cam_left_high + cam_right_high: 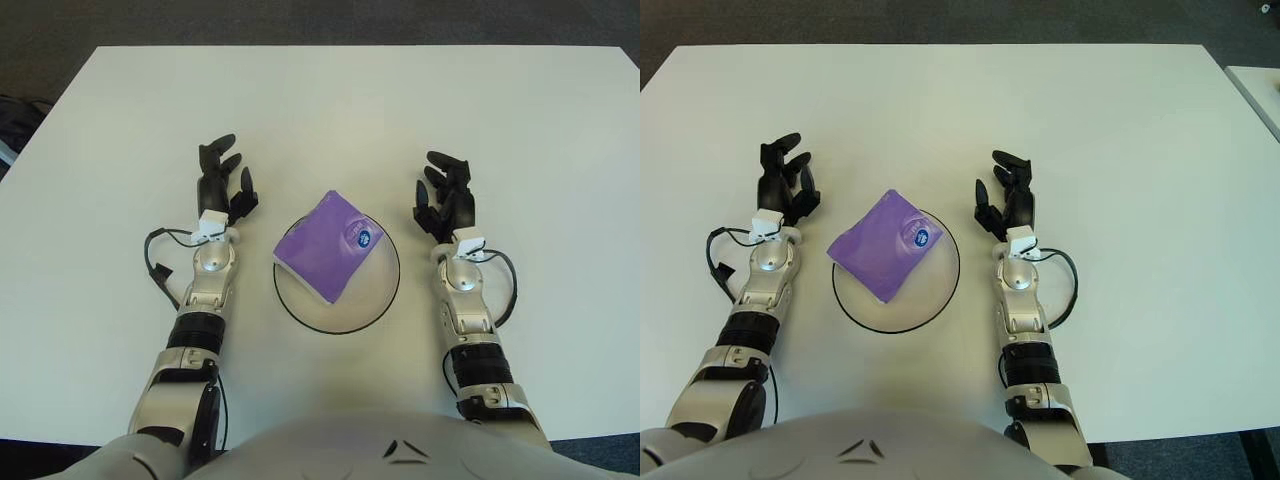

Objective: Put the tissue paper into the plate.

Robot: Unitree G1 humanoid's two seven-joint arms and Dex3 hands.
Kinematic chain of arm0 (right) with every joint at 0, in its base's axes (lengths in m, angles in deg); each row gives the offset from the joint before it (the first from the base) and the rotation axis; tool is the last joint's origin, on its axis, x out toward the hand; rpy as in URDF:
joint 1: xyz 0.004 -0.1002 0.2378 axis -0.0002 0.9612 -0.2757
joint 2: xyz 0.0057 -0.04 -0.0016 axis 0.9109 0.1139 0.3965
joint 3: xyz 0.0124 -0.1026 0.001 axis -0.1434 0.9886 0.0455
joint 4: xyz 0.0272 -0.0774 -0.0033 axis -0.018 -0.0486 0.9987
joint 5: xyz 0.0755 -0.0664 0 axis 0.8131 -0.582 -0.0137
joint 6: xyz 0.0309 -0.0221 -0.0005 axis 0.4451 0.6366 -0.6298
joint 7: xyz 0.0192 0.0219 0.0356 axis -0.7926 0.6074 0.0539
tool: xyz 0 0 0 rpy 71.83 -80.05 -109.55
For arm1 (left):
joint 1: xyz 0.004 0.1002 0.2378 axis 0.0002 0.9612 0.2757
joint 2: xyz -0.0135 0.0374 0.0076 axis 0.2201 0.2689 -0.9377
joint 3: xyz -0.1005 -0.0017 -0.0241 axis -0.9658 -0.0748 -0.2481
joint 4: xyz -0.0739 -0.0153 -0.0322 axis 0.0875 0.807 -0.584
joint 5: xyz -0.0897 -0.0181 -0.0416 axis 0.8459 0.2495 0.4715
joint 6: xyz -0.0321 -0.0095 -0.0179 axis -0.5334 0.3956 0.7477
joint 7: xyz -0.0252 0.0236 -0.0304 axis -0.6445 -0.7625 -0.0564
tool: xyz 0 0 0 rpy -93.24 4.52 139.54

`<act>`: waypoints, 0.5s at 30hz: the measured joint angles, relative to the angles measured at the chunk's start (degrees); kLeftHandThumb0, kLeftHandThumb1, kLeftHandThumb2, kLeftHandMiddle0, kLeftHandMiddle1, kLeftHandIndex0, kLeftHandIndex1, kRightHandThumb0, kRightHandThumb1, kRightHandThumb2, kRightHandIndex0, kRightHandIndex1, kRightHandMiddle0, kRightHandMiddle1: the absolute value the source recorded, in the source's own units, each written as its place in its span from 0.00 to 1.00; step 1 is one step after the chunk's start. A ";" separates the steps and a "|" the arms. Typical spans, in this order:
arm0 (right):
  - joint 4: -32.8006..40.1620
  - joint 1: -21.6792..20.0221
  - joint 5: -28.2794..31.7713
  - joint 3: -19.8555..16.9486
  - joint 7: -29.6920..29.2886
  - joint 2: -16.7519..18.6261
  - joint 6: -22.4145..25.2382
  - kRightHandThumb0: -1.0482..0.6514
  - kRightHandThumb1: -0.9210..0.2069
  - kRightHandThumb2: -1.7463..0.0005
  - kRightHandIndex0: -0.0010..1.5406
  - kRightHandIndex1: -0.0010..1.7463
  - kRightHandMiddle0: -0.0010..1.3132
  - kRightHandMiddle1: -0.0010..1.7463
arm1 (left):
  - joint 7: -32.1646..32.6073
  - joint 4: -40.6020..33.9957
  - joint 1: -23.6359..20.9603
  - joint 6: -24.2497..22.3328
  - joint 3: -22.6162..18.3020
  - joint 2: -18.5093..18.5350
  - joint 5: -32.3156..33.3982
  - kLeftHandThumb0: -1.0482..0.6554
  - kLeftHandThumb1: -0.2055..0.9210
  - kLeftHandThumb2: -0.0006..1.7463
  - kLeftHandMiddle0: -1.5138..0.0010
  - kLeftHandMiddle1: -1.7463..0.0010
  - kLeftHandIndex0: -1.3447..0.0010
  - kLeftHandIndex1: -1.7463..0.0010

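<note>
A purple tissue pack [331, 244] lies in the white plate with a black rim [385, 290], its upper left corners reaching over the rim. My left hand [222, 182] shows to the left of the plate, fingers spread, holding nothing. My right hand [445, 194] shows to the right of the plate, fingers spread, holding nothing. Neither hand touches the pack or the plate.
The white table [350, 110] stretches wide around the plate. Its far edge and dark floor show at the top. A second white surface [1260, 95] shows at the far right.
</note>
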 measured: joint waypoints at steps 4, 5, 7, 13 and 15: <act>-1.81 -0.58 0.85 -0.18 0.84 -0.19 -2.38 0.32 0.04 0.65 0.21 0.43 0.00 0.60 | 0.09 0.02 0.09 1.13 0.37 0.18 -0.83 0.24 1.00 0.43 0.83 0.61 1.00 0.47; -2.36 -0.82 0.96 -0.25 1.04 -0.24 -2.95 0.33 0.04 0.65 0.21 0.43 0.00 0.60 | 0.20 0.05 0.10 1.55 0.50 0.24 -1.07 0.24 1.00 0.43 0.83 0.61 1.00 0.47; -3.21 -1.16 1.08 -0.34 1.32 -0.33 -3.81 0.33 0.04 0.65 0.21 0.43 0.00 0.60 | 0.49 0.10 0.10 2.29 0.81 0.36 -1.52 0.24 1.00 0.43 0.83 0.61 1.00 0.48; -4.66 -1.84 1.41 -0.50 2.01 -0.49 -6.27 0.33 0.03 0.64 0.23 0.44 0.00 0.58 | 1.58 -0.76 0.51 4.13 1.42 1.08 -3.40 0.24 1.00 0.42 0.83 0.62 1.00 0.48; -4.69 -2.36 1.46 -0.51 2.15 -0.50 -7.02 0.33 0.02 0.64 0.23 0.44 0.00 0.58 | 1.64 -2.64 1.68 4.42 1.49 1.29 -3.87 0.24 1.00 0.42 0.83 0.63 1.00 0.48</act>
